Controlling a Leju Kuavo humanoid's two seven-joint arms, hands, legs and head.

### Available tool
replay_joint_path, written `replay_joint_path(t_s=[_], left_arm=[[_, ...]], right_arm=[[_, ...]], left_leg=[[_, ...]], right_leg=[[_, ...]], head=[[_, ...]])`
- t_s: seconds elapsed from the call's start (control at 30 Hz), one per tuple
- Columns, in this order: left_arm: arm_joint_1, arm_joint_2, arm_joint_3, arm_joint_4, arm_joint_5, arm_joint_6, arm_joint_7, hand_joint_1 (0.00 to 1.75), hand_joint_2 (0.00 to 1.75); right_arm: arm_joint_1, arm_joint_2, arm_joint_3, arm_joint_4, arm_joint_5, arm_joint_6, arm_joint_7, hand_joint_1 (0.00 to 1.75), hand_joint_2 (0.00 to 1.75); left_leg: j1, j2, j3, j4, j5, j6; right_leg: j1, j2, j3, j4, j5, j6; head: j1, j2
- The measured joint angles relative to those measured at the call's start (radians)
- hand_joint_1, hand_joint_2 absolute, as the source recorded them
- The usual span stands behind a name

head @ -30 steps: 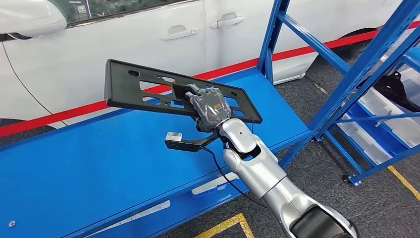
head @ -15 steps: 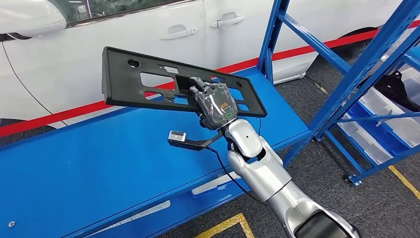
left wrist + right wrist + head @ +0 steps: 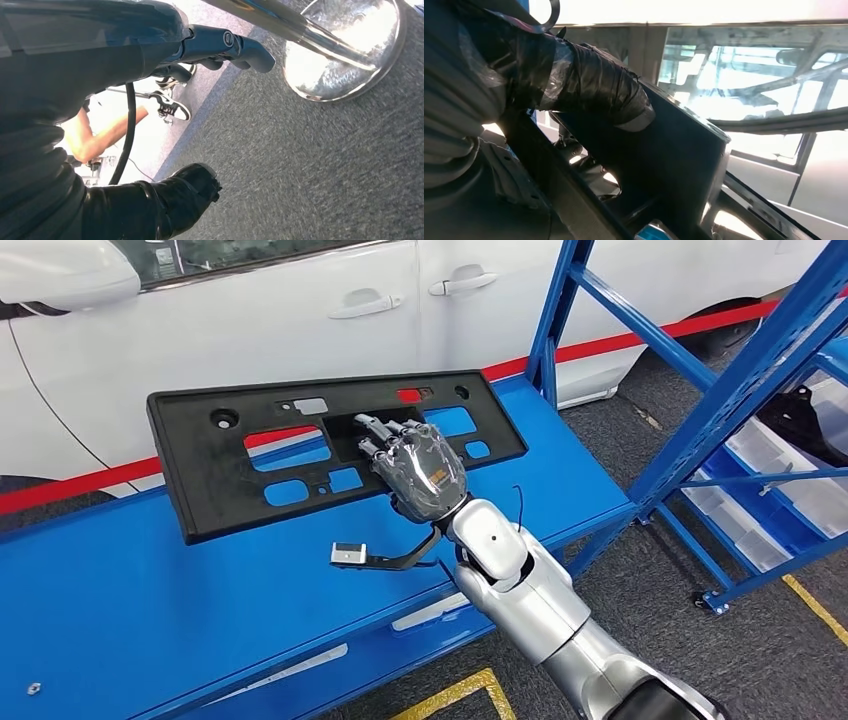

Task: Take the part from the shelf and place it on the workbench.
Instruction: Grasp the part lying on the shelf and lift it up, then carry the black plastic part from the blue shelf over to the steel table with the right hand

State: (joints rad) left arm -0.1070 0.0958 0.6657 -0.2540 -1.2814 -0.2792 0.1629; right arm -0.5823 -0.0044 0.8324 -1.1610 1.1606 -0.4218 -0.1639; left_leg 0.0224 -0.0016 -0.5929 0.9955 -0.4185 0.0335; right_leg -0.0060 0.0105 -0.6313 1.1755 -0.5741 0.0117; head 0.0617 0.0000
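The right hand (image 3: 420, 468) grips the part (image 3: 330, 445), a long black plastic panel with several cut-outs, its fingers (image 3: 375, 435) lying on the panel's upper face at the middle recess and the thumb pressed on the underside, as the right wrist view shows with the taped thumb (image 3: 594, 85) lying against the dark panel (image 3: 674, 155). The part sits tilted over the blue workbench (image 3: 200, 590), its near long edge low toward the bench surface and its far edge raised toward the white car (image 3: 250, 320) behind the workbench; whether the near edge touches the bench cannot be told. A blue shelf frame (image 3: 700, 390) stands at the workbench's right end, with clear bins on its lower level. In the left wrist view the left hand (image 3: 220, 47) hangs above grey carpet (image 3: 325, 170), fingers curled inward and empty, near a shiny metal post base (image 3: 345, 50).
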Motion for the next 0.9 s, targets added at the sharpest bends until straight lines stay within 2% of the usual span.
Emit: replay_joint_path(t_s=[0.03, 0.07, 0.1, 0.13, 0.2, 0.27, 0.33, 0.4, 0.43, 0.47, 0.53, 0.57, 0.6, 0.63, 0.67, 0.7, 0.77, 0.8, 0.87, 0.9], left_arm=[[0.000, 0.000, 0.000, 0.000, 0.000, -0.006, -0.002, 0.00, 1.75], [0.000, 0.000, 0.000, 0.000, 0.000, -0.012, -0.005, 0.00, 1.75], [0.000, 0.000, 0.000, 0.001, -0.001, -0.018, -0.007, 0.00, 1.75], [0.000, 0.000, 0.000, 0.001, -0.002, -0.023, -0.009, 0.00, 1.75], [0.000, 0.000, 0.000, 0.002, -0.006, -0.032, -0.013, 0.00, 1.75], [0.000, 0.002, 0.000, 0.003, -0.008, -0.039, -0.014, 0.00, 1.75], [0.000, 0.004, 0.000, 0.003, -0.009, -0.044, -0.014, 0.00, 1.75], [0.001, 0.005, 0.000, 0.004, -0.011, -0.046, -0.014, 0.00, 1.75], [0.001, 0.005, 0.000, 0.004, -0.011, -0.047, -0.013, 0.00, 1.75], [0.001, 0.005, 0.000, 0.005, -0.011, -0.048, -0.013, 0.00, 1.75], [-0.001, 0.006, 0.000, 0.005, -0.011, -0.050, -0.011, 0.00, 1.75], [-0.001, 0.007, 0.000, 0.005, -0.011, -0.051, -0.010, 0.00, 1.75], [-0.001, 0.008, 0.000, 0.006, -0.011, -0.052, -0.009, 0.00, 1.75], [-0.001, 0.008, 0.000, 0.006, -0.011, -0.054, -0.009, 0.00, 1.75], [-0.001, 0.008, 0.000, 0.006, -0.011, -0.054, -0.009, 0.00, 1.75], [-0.002, 0.009, 0.000, 0.006, -0.011, -0.055, -0.009, 0.00, 1.75], [-0.005, 0.013, 0.000, 0.006, -0.011, -0.055, -0.009, 0.00, 1.75], [-0.006, 0.015, 0.000, 0.006, -0.012, -0.055, -0.009, 0.00, 1.75], [-0.008, 0.016, 0.000, 0.006, -0.016, -0.055, -0.009, 0.00, 1.75], [-0.008, 0.016, 0.000, 0.006, -0.019, -0.054, -0.009, 0.00, 1.75]], right_arm=[[0.000, -0.002, 0.007, 0.000, -0.001, 0.000, 0.000, 1.75, 1.75], [0.000, -0.005, 0.012, 0.001, -0.002, 0.000, 0.001, 1.75, 1.75], [0.000, -0.008, 0.017, 0.002, -0.004, 0.001, 0.002, 1.75, 1.75], [-0.001, -0.010, 0.020, 0.003, -0.006, 0.001, 0.002, 1.75, 1.75], [-0.005, -0.012, 0.025, 0.003, -0.011, 0.002, 0.003, 1.75, 1.75], [-0.013, -0.012, 0.028, 0.004, -0.016, 0.003, 0.004, 1.75, 1.75], [-0.019, -0.013, 0.032, 0.006, -0.019, 0.003, 0.004, 1.75, 1.75], [-0.022, -0.013, 0.038, 0.006, -0.021, 0.003, 0.004, 1.75, 1.75], [-0.024, -0.013, 0.041, 0.006, -0.021, 0.004, 0.004, 1.75, 1.75], [-0.026, -0.013, 0.044, 0.007, -0.021, 0.004, 0.004, 1.75, 1.75], [-0.028, -0.013, 0.050, 0.010, -0.022, 0.006, 0.003, 1.75, 1.75], [-0.029, -0.012, 0.054, 0.013, -0.023, 0.007, 0.001, 1.75, 1.75], [-0.029, -0.012, 0.058, 0.017, -0.024, 0.008, -0.001, 1.75, 1.75], [-0.029, -0.012, 0.061, 0.019, -0.024, 0.009, -0.002, 1.75, 1.75], [-0.029, -0.012, 0.064, 0.021, -0.025, 0.009, -0.003, 1.75, 1.75], [-0.030, -0.012, 0.066, 0.022, -0.027, 0.009, -0.003, 1.75, 1.75], [-0.033, -0.012, 0.071, 0.022, -0.029, 0.009, -0.003, 1.75, 1.75], [-0.034, -0.012, 0.073, 0.022, -0.030, 0.009, -0.003, 1.75, 1.75], [-0.036, -0.012, 0.077, 0.022, -0.031, 0.008, -0.002, 1.75, 1.75], [-0.036, -0.014, 0.078, 0.022, -0.031, 0.007, -0.002, 1.75, 1.75]], left_leg=[[0.000, 0.000, -0.002, 0.001, 0.000, 0.000], [0.000, 0.001, -0.004, 0.003, 0.000, 0.000], [0.001, 0.000, -0.006, 0.006, 0.000, -0.001], [0.002, 0.000, -0.008, 0.011, -0.001, -0.003], [0.006, -0.001, -0.014, 0.022, -0.004, -0.009], [0.007, -0.002, -0.021, 0.030, -0.004, -0.022], [0.006, -0.004, -0.026, 0.030, 0.004, -0.038], [0.008, -0.004, -0.033, 0.031, 0.004, -0.052], [0.009, -0.003, -0.042, 0.046, -0.014, -0.056], [0.010, -0.003, -0.056, 0.078, -0.044, -0.059], [0.009, -0.002, -0.098, 0.199, -0.130, -0.061], [0.009, -0.002, -0.118, 0.263, -0.161, -0.061], [0.008, -0.002, -0.127, 0.307, -0.178, -0.061], [0.007, -0.002, -0.119, 0.316, -0.176, -0.060], [0.006, -0.002, -0.091, 0.285, -0.158, -0.057], [0.005, -0.002, -0.045, 0.220, -0.131, -0.052], [-0.001, -0.003, 0.039, 0.088, -0.101, -0.042], [-0.005, -0.004, 0.060, 0.051, -0.096, -0.038], [-0.013, -0.005, 0.062, 0.040, -0.086, -0.031], [-0.010, -0.004, 0.058, 0.033, -0.079, -0.025]], right_leg=[[-0.003, 0.000, -0.029, 0.066, -0.027, 0.003], [-0.007, -0.001, -0.050, 0.112, -0.038, 0.007], [-0.010, -0.003, -0.055, 0.125, -0.030, 0.009], [-0.014, -0.004, -0.043, 0.100, -0.004, 0.011], [-0.019, -0.006, 0.021, -0.026, 0.059, 0.012], [-0.014, -0.005, 0.065, -0.117, 0.087, 0.008], [-0.006, -0.003, 0.064, -0.129, 0.091, 0.000], [-0.007, -0.004, 0.055, -0.134, 0.100, -0.016], [-0.008, -0.006, 0.050, -0.137, 0.108, -0.026], [-0.009, -0.007, 0.044, -0.141, 0.115, -0.036], [-0.004, -0.010, 0.028, -0.142, 0.128, -0.049], [0.000, -0.011, 0.019, -0.140, 0.134, -0.052], [0.003, -0.011, 0.009, -0.138, 0.141, -0.053], [0.007, -0.011, -0.001, -0.135, 0.146, -0.054], [0.009, -0.011, -0.011, -0.131, 0.151, -0.054], [0.010, -0.011, -0.020, -0.127, 0.155, -0.052], [0.012, -0.011, -0.033, -0.119, 0.162, -0.046], [0.012, -0.012, -0.036, -0.117, 0.167, -0.041], [0.010, -0.012, -0.038, -0.119, 0.180, -0.029], [0.010, -0.012, -0.040, -0.121, 0.186, -0.023]], head=[[0.000, 0.000], [0.000, 0.000], [0.000, 0.000], [0.000, 0.000], [0.000, 0.000], [0.000, 0.000], [0.000, 0.000], [-0.001, 0.000], [-0.001, 0.000], [-0.001, 0.000], [-0.001, 0.000], [-0.001, 0.000], [-0.001, 0.000], [-0.001, 0.000], [-0.001, 0.000], [-0.001, 0.000], [-0.001, 0.000], [-0.001, 0.000], [-0.001, 0.000], [-0.001, 0.000]])
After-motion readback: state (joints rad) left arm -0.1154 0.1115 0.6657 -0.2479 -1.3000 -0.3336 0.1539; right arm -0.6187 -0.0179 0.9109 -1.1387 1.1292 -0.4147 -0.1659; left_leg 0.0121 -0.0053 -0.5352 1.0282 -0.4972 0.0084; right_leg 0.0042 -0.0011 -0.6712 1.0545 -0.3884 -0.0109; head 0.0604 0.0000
